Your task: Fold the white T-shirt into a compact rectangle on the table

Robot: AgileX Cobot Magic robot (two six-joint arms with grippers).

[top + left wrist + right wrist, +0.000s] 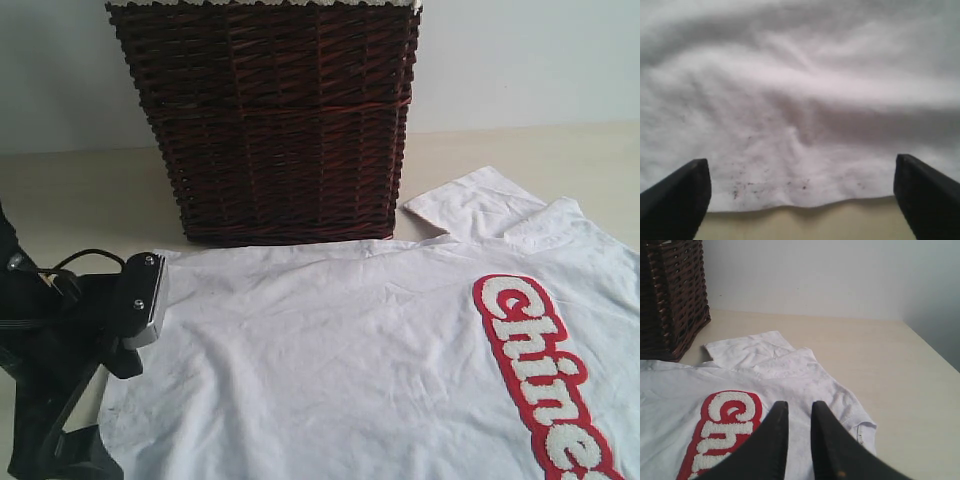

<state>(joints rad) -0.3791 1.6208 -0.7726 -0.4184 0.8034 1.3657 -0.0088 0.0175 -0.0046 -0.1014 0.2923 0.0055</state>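
Note:
The white T-shirt [330,340] lies spread flat on the table [70,200], its red-outlined lettering [540,370] at the right and one sleeve [470,205] pointing toward the back. My left gripper [800,160] stands wide open, low over the shirt's [790,90] speckled hem edge, with the cloth between its fingers but not pinched. The left arm [60,340] sits at the shirt's left edge. My right gripper [797,404] hovers above the shirt [670,385] beside the lettering [725,425], its fingers only a narrow gap apart with nothing between them. It does not show in the exterior view.
A tall dark wicker basket [270,120] stands on the table just behind the shirt, close to the sleeve. Bare table [900,380] stretches to the right of the shirt up to a pale wall [815,275]. A strip of table [805,220] shows under the hem.

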